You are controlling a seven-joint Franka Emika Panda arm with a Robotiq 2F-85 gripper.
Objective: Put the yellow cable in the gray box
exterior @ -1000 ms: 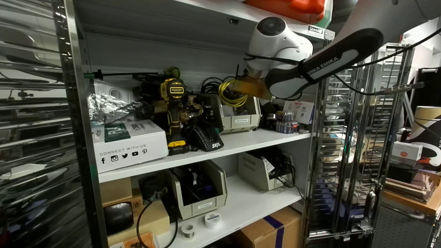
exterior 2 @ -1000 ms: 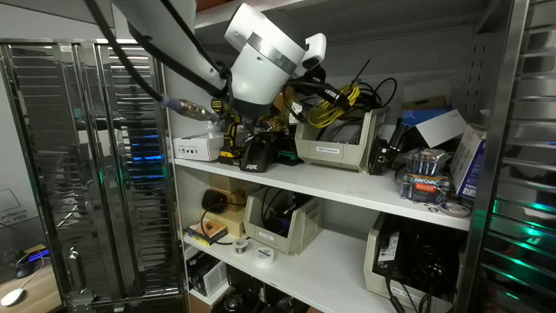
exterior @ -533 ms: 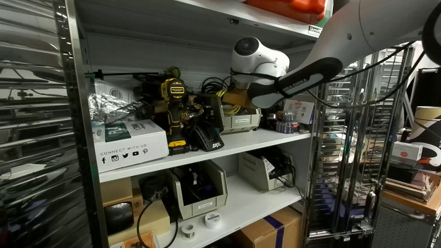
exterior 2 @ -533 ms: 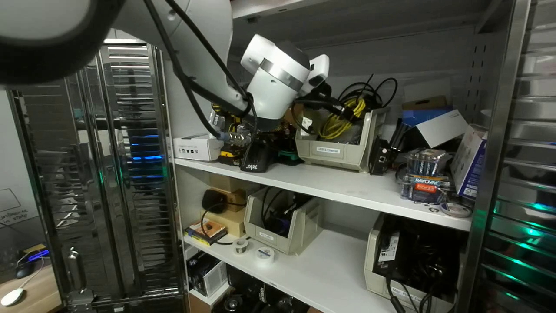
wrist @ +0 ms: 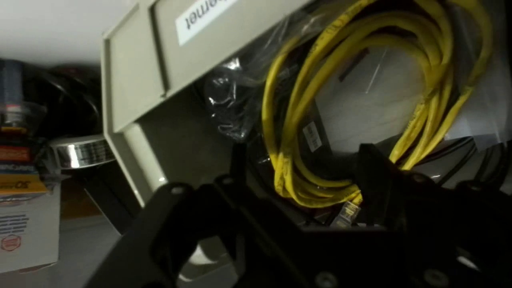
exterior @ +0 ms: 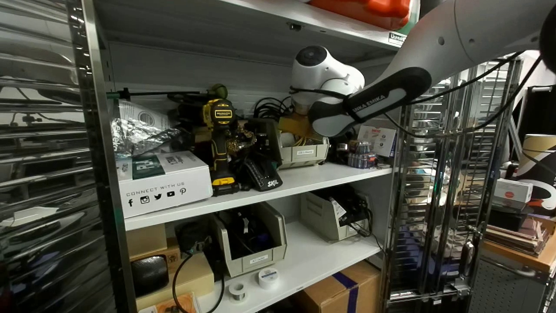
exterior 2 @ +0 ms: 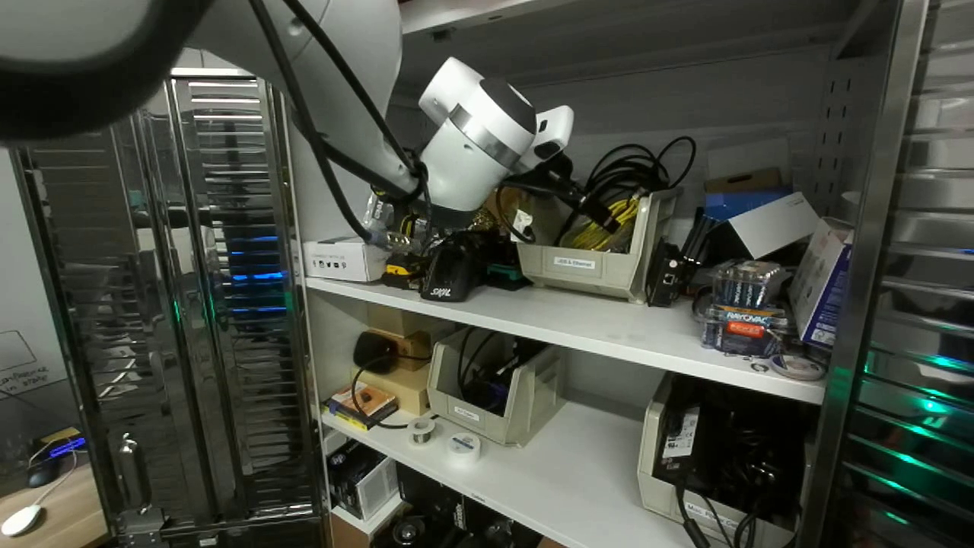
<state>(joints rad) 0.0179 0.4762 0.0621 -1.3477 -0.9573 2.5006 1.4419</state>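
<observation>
The gray box is an open-front bin with a white label, standing on the upper shelf in both exterior views. Inside it lies the yellow cable, a loose coil with a clear plug, seen large in the wrist view. My gripper is open over the coil. Its black fingers stand well apart, part of the coil showing between them and part passing behind one finger; whether they touch it I cannot tell. In an exterior view the gripper reaches down into the box. Elsewhere the arm and an orange-brown plate hide the fingers.
Black cables loop up behind the box. Beside it stand a black SKIL charger and a yellow drill; battery packs lie on the other side. A higher shelf hangs above the arm. More bins stand below.
My arm has come down toward the box with the coil. The fingers have since spread, and the yellow cable has dropped lower into the box, away from the fingertips.
</observation>
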